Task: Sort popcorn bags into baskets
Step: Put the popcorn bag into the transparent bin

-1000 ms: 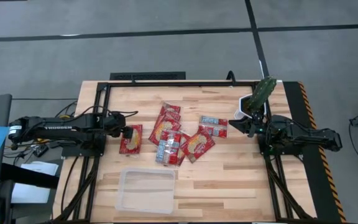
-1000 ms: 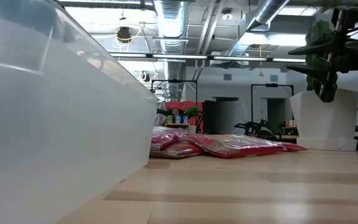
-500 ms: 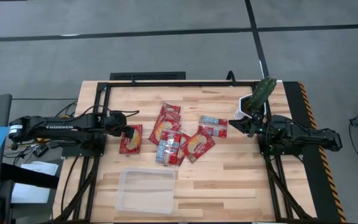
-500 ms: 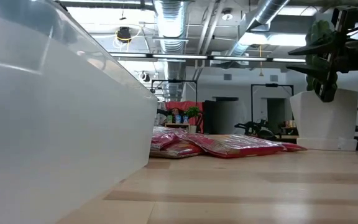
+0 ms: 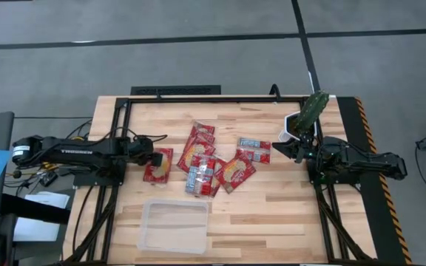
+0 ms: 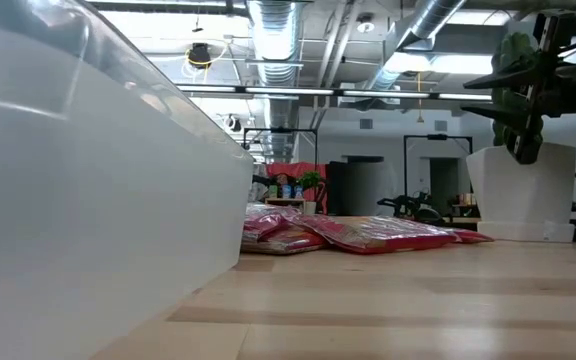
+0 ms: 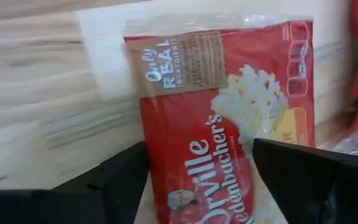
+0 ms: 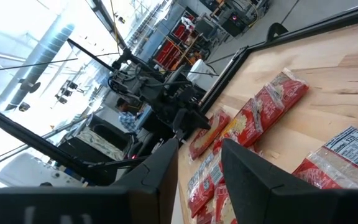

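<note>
Left gripper [image 5: 154,158]: jaws spread, over the middle of a lone popcorn bag [image 5: 156,165] lying flat on the table [image 5: 272,214] left of the main pile [image 5: 213,159], apparently lined up to pinch it. Clear tray [image 5: 174,227]: near table edge, apparently holding nothing. Right gripper [image 5: 293,149]: waiting beside the white bowl [image 5: 285,134], jaws apart.

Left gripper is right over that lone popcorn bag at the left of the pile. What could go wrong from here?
1. The left gripper has its fingers open over the lone popcorn bag, which lies flat on the table; closing may just skid over the glossy film instead of pinching it.
2. The clear tray looks light; a clumsy drop could nudge it.
3. The right gripper waits near the white bowl.
</note>
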Tool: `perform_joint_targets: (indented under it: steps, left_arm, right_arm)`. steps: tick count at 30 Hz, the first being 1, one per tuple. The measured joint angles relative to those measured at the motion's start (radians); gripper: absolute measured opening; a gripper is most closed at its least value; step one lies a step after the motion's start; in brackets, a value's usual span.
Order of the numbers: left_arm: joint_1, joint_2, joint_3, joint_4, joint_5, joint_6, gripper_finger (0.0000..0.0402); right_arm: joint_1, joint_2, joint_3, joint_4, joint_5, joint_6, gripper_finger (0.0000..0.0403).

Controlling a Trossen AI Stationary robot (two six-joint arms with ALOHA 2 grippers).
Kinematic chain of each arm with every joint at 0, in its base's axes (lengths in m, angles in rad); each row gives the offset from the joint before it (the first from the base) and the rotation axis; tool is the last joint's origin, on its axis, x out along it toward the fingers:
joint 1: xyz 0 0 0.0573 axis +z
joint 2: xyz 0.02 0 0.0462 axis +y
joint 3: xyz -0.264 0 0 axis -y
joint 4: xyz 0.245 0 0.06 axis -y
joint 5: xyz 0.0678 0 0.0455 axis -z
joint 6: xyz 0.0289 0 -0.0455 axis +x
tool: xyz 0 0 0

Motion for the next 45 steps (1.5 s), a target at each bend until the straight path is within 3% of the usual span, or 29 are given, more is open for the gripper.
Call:
perform_joint_targets:
  steps: [3, 11, 13, 19, 27, 40, 45]
  left_arm:
    - [0.0, 0.0, -0.027, 0.014, 0.022, -0.021, 0.0233]
    - [0.0, 0.001, -0.06, 0.08, 0.047, 0.007, 0.0042]
    - [0.0, 0.001, -0.06, 0.09, 0.049, 0.029, 0.0014]
    - [0.0, -0.006, -0.053, 0.144, 0.044, -0.003, 0.0003]
    - [-0.001, -0.012, 0.064, 0.126, 0.022, -0.01, 0.0001]
    - [-0.001, -0.015, 0.407, -0.227, -0.021, 0.022, 0.0]
    - [-0.077, -0.015, 0.503, -0.31, -0.02, -0.104, 0.0]
  right_arm:
    - [0.0, 0.0, 0.0, 0.0, 0.001, 0.0, 0.0144]
    - [0.0, 0.0, 0.0, 0.001, 0.001, 0.0, 0.0142]
    - [0.0, 0.0, 0.0, 0.0, 0.001, 0.0, 0.0144]
    - [0.0, 0.0, 0.0, 0.0, 0.001, 0.0, 0.0143]
    - [0.0, 0.0, 0.0, -0.003, 0.0, -0.005, 0.0133]
    - [0.0, 0.0, 0.0, -0.004, 0.0, -0.011, 0.0139]
    - [0.0, 0.0, 0.0, -0.004, 0.0, -0.012, 0.0134]
